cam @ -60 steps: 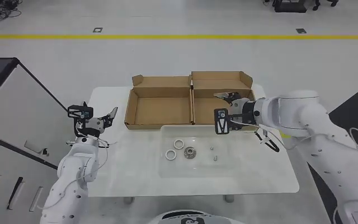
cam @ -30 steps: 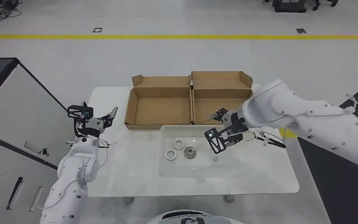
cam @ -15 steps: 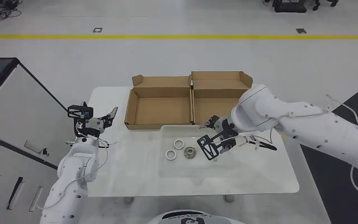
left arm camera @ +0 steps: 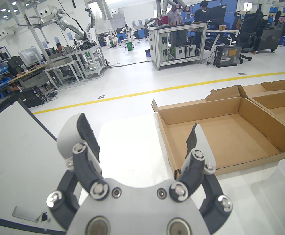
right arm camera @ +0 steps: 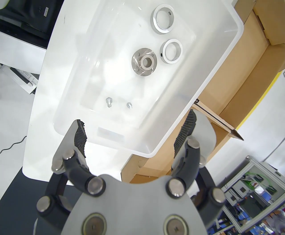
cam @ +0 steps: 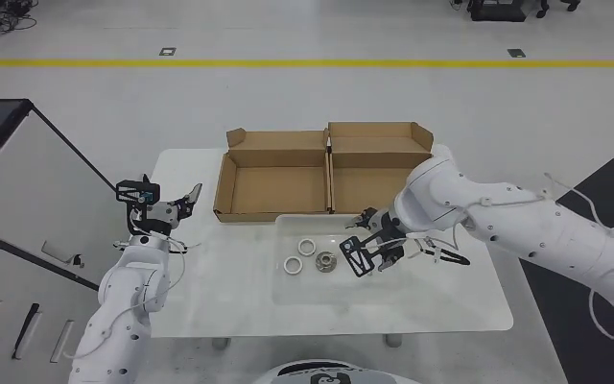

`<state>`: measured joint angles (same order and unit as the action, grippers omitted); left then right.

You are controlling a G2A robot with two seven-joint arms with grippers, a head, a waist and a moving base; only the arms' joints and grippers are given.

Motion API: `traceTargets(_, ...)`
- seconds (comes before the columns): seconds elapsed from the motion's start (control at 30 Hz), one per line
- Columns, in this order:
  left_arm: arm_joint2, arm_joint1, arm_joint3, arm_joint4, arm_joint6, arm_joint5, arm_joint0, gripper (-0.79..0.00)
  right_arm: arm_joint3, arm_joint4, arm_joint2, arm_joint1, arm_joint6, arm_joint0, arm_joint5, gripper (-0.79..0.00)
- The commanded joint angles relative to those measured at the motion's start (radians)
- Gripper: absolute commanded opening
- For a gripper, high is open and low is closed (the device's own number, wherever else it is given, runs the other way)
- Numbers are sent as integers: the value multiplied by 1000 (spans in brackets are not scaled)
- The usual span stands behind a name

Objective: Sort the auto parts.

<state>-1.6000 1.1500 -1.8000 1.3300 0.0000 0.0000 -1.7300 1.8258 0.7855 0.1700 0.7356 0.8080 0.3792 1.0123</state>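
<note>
A clear plastic tray (cam: 317,288) on the white table holds two metal rings (cam: 306,247) (cam: 293,264) and a flanged hub (cam: 326,260). The right wrist view looks down on the larger ring (right arm camera: 153,21), the smaller ring (right arm camera: 164,52), the hub (right arm camera: 138,60) and two small bolts (right arm camera: 108,102) (right arm camera: 129,105). My right gripper (cam: 360,252) (right arm camera: 135,120) hangs open and empty over the tray's right part, above the bolts. My left gripper (cam: 177,204) (left arm camera: 138,122) is open and empty, held above the table's left edge.
Two open cardboard boxes (cam: 273,190) (cam: 369,187) stand side by side directly behind the tray. The left box (left arm camera: 222,138) has a bare floor. A dark-framed panel (cam: 58,144) slants beside the table's left side.
My right arm has swung from over the right cardboard box forward and left, and now hangs over the tray near the bolts. The left arm has not moved.
</note>
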Motion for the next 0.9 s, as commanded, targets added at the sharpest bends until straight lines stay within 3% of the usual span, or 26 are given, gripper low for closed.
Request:
traceTargets(0.0, 0, 0, 0, 0, 0, 0, 0, 0, -7, -1, 0, 2, 0, 6, 0, 0)
traceTargets(0.13, 0, 0, 0, 0, 0, 0, 0, 0, -28, 6, 0, 8, 0, 22, 0, -9)
traceTargets(0.2, 0, 0, 0, 0, 0, 0, 0, 0, -37, 7, 0, 12, 0, 29, 0, -114)
traceTargets(0.4, 0, 0, 0, 0, 0, 0, 0, 0, -69, -3, 0, 22, 0, 34, 0, -256)
traceTargets(0.57, 0, 0, 0, 0, 0, 0, 0, 0, -84, 1, 0, 26, 0, 52, 0, -283)
traceTargets(0.63, 0, 0, 0, 0, 0, 0, 0, 0, -90, -1, 0, 26, 0, 58, 0, -228)
traceTargets(0.7, 0, 0, 0, 0, 0, 0, 0, 0, -96, -6, 0, 26, 0, 63, 0, -225)
traceTargets(0.87, 0, 0, 0, 0, 0, 0, 0, 0, -107, -4, 0, 24, 0, 77, 0, -277)
